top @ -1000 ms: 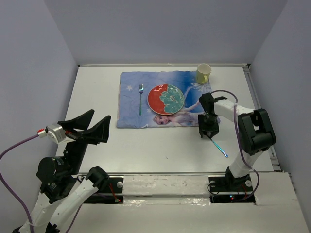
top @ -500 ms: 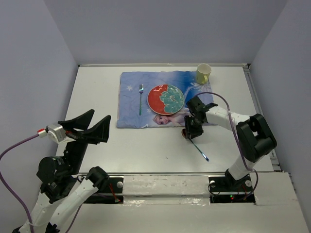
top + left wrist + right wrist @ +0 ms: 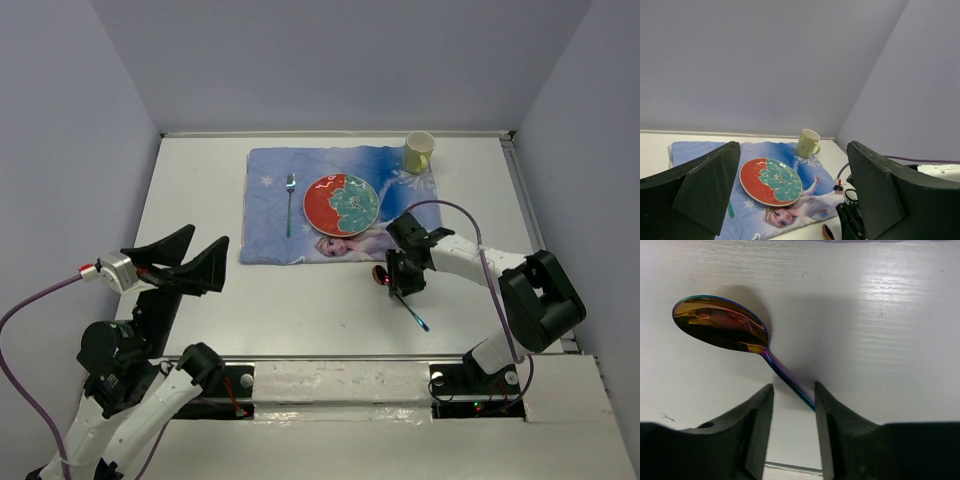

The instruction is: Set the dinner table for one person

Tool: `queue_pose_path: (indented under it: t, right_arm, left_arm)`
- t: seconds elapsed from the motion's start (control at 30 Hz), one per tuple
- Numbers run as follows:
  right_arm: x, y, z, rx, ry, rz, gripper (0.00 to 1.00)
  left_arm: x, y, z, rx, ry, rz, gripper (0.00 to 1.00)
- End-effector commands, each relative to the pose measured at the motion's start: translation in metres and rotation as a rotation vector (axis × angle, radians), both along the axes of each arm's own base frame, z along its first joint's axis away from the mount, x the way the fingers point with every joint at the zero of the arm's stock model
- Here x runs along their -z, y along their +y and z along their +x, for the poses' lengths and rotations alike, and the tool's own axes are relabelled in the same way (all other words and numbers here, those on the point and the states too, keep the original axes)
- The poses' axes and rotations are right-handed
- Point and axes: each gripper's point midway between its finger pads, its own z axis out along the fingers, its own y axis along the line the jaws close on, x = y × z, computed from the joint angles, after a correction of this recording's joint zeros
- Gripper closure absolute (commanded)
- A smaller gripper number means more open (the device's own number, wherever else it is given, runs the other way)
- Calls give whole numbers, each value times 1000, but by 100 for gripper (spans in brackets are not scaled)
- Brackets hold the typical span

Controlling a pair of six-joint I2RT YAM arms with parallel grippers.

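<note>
White surface lies under both arms, with the mat at its far middle carrying plate, fork and mug. Step in hand: placing the spoon. Its handle runs between the right jaws and its bowl sits just ahead of them, low over the surface. It is not clamped yet. Left jaws are spread wide and hold nothing.

Next move, probably: take the spoon ahead onto the mat, to the right of the plate, straighten it and let go.

Compared with a second ago, the spoon and right jaws have shifted left. The left jaws are unchanged.
</note>
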Motion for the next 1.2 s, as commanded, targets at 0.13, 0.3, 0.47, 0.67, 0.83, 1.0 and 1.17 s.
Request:
queue_pose_path:
  t: [0.13, 0.3, 0.47, 0.67, 0.83, 1.0, 1.17]
  right_arm:
    - [25, 14, -29, -75, 36, -84, 82]
    - [30, 25, -41, -110, 31, -155, 100]
    - [16, 48, -48, -158, 1, -106, 100]
    - [-45, 58, -4, -145, -215, -84, 100]
    - [-103, 58, 81, -78, -401, -87, 100]
    - [-131, 31, 165, -10, -499, -99, 100]
    - [-144, 15, 226, 20, -550, -99, 100]
  left_arm:
    - [-9, 1, 4, -23, -21, -3, 1]
    - [-8, 1, 5, -28, -17, -1, 1]
    - [-9, 2, 5, -31, -19, -2, 1]
    - [-8, 2, 6, -33, -16, 0, 1]
    - [-6, 2, 8, -40, -9, 4, 1]
    - [-4, 2, 11, -47, 2, 8, 1]
    - [0, 0, 15, -56, 18, 17, 1]
